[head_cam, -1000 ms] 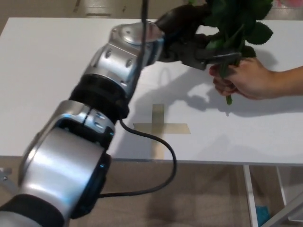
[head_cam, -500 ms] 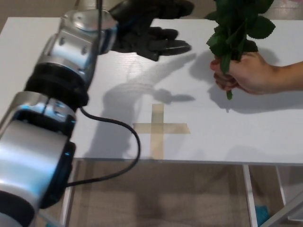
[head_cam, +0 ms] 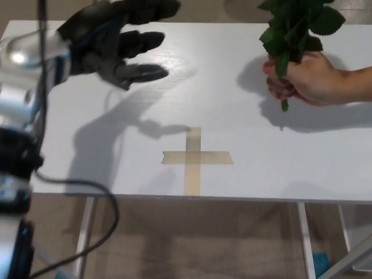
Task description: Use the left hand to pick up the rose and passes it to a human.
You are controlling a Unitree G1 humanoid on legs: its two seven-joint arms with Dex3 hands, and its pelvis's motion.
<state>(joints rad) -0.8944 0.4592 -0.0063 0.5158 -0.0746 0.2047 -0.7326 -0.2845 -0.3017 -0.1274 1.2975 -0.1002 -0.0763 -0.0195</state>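
Now the rose (head_cam: 293, 32) is held by a person's hand (head_cam: 305, 78); left hand (head_cam: 116, 43) is released, fingers spread, best drawn clear above the counter (head_cam: 232, 116).

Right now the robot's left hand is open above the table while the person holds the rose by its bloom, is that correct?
Not quite: the person's hand grips the rose by its stem, as the head view shows. The left hand is indeed open above the table.

Black left hand (head_cam: 113, 43), silver arm (head_cam: 20, 87), black cable (head_cam: 70, 192)
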